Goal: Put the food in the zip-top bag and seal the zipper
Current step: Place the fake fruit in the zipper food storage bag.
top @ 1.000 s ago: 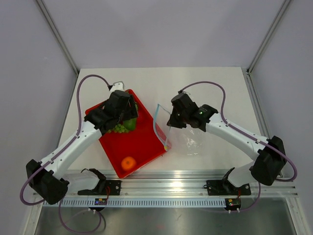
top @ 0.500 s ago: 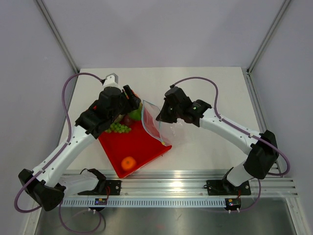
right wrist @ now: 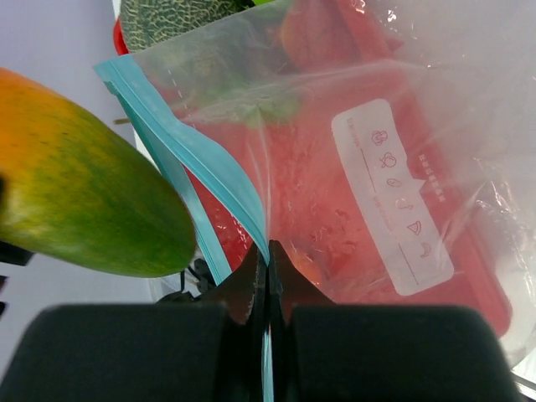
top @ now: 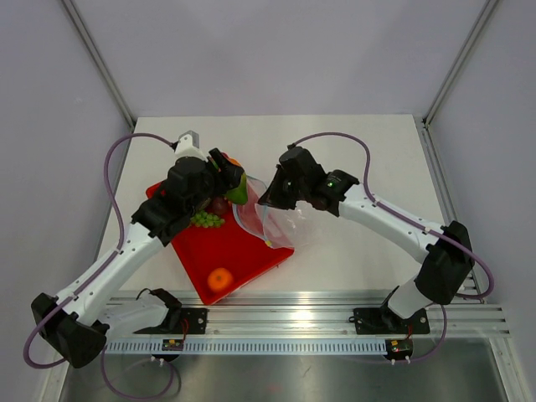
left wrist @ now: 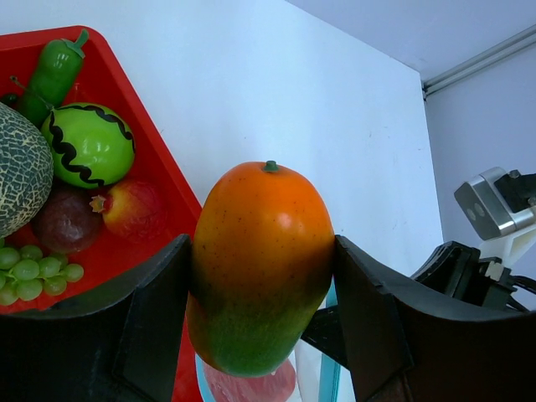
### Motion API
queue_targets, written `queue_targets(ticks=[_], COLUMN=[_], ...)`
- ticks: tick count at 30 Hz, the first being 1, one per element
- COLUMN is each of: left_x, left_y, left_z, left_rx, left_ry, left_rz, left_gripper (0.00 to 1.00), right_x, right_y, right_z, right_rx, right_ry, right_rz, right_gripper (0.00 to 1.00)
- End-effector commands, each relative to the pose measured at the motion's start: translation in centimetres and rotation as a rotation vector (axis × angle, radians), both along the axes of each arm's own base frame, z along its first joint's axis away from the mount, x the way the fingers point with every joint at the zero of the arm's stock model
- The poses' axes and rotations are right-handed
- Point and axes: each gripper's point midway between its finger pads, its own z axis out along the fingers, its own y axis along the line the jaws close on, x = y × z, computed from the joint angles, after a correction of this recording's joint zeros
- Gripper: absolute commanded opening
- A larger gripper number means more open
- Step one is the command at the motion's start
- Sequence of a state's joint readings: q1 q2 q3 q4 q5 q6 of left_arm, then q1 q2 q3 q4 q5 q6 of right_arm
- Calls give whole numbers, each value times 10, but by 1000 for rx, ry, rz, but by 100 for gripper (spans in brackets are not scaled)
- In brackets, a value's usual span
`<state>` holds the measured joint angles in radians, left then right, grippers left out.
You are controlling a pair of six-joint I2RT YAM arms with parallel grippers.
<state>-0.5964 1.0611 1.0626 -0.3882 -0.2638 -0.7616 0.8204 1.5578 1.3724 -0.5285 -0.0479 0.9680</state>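
Observation:
My left gripper is shut on the orange-green mango and holds it above the tray's right edge, just over the bag's mouth. My right gripper is shut on the light blue zipper edge of the clear zip-top bag, holding the mouth up and open toward the mango. The right fingers pinch one lip of the strip. The netted melon, grapes, a red fruit, a purple fruit and an orange lie on the tray.
The flat red tray lies left of centre, with the bag hanging over its right side. A striped green ball and a green vegetable sit at the tray's far end. White tabletop spreads behind and right.
My left gripper has lifted the mango higher and carried it slightly right toward the bag. My right gripper has raised the bag and brought it left over the tray, its mouth now open.

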Motion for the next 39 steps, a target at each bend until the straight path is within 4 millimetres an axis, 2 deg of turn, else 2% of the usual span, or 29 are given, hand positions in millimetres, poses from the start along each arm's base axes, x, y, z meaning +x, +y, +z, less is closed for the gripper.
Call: queue_targets(ticks=[1, 8, 14, 20, 22, 25, 27, 28, 33, 38, 39], left_x=[4, 0, -1, -8, -11, -15, -18, -21, -30, -47, -49], left_y=[-2, -6, -7, -18, -23, -30, -33, -32, -25, -11, -8], left_z=[24, 14, 2, -9, -8, -8, -4, -4, 22, 56, 58], left_rx=[-81, -98, -75, -82, -75, -47, -30, -20, 11, 19, 22], left_ry=[-100, -93, -81, -55, -54, -50, -49, -44, -89, -161, -166], left_rz=[9, 0, -2, -50, -89, -150, -181, -190, -218, -234, -231], left_gripper=[30, 29, 29, 29, 40, 73, 85, 99, 99, 97, 97], right_x=[5, 13, 16, 22, 22, 22, 23, 23, 24, 24, 24], right_y=[21, 30, 43, 44, 43, 42, 42, 41, 37, 32, 31], right_z=[38, 58, 64, 69, 68, 66, 67, 68, 67, 65, 65], right_rx=[129, 203, 253, 251, 247, 245, 247, 245, 230, 218, 214], right_ry=[-36, -61, -52, -72, -72, -75, -80, -85, -92, -100, -100], right_rz=[-3, -31, -15, -28, -32, -35, -38, -39, -54, -64, -66], right_gripper=[0, 0, 0, 0, 0, 0, 0, 0, 0, 0, 0])
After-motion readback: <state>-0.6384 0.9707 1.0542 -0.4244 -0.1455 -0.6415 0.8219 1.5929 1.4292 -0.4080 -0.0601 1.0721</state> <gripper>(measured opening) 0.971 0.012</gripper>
